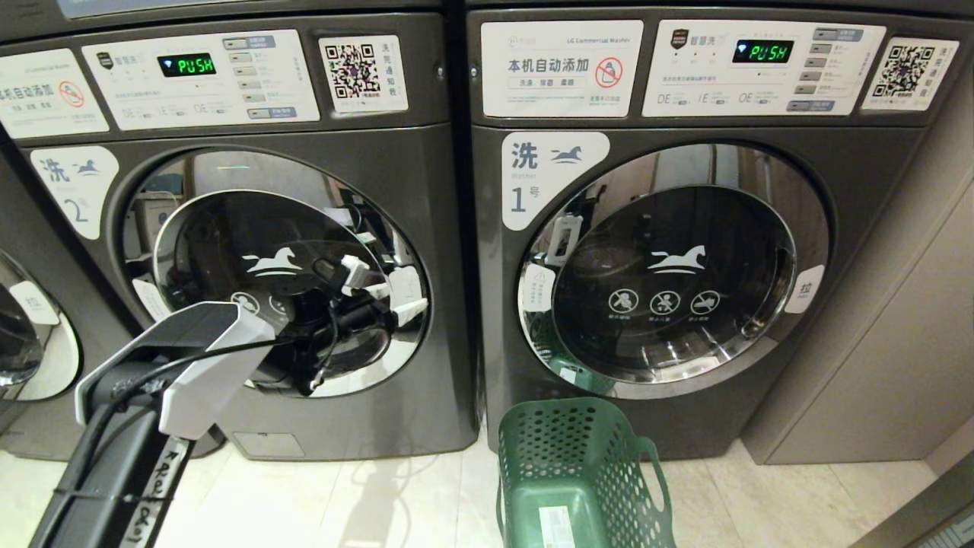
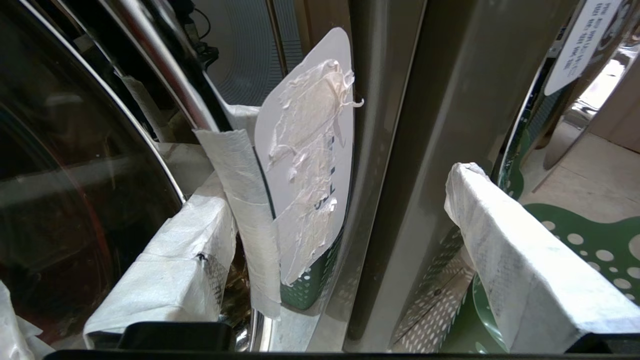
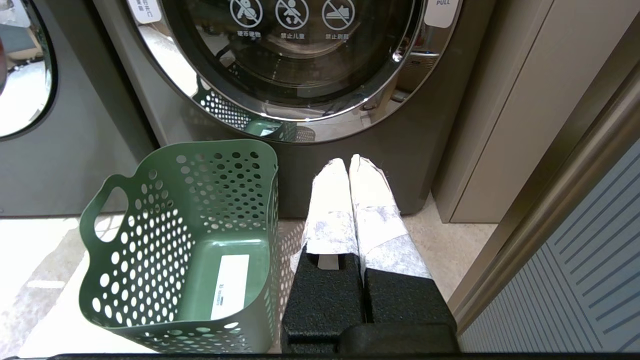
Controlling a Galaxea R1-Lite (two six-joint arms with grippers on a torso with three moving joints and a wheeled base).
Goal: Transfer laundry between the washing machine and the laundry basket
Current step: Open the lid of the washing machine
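Head view: the dark grey front-loading washing machine marked "2" (image 1: 251, 251) stands at left with its round chrome-rimmed door closed, and the left claw (image 1: 380, 293) is spread at the door's right rim. No laundry shows (presumably inside: soft, light, best pinched by a fold).

Left wrist view: the taped fingers (image 2: 170, 265) straddle the door's taped pull tab (image 2: 305, 165), stiff and probably slippery.

Right wrist view: the right claw (image 3: 350, 165) hangs pressed together beside the empty green perforated plastic laundry basket (image 3: 125, 240) on pale floor tiles (image 3: 450, 235), near a beige wall panel (image 3: 505, 100).
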